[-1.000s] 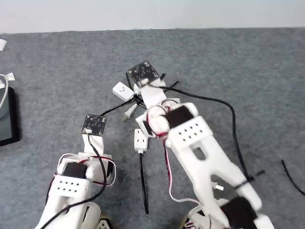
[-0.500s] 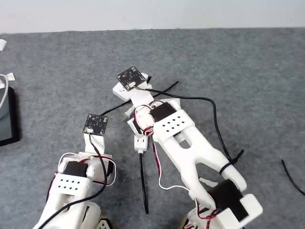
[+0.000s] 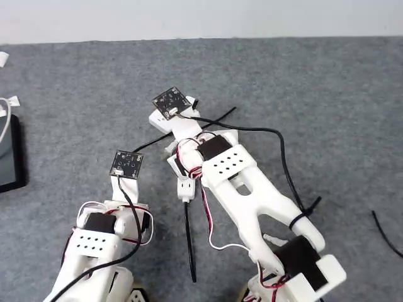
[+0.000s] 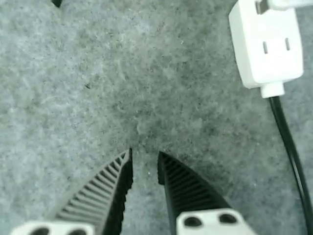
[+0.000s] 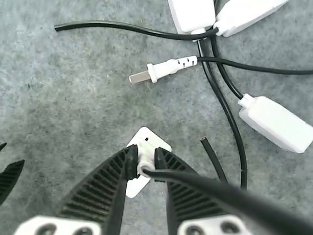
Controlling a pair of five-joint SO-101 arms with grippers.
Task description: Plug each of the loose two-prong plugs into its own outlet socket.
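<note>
Where ribbed right claw [image 5: 144, 152] pinches white plug over white socket [image 5: 147, 138], left claw [image 4: 145, 156] slightly parted, grey felt [image 4: 73, 73]

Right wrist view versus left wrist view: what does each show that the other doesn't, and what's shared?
Right wrist view: the right tool at a white block, a loose plug and more sockets beyond. Left wrist view: the left tool, slightly open and empty, and a two-slot socket. Shared: grey carpet, black cords; that socket is likely the white block.
</note>
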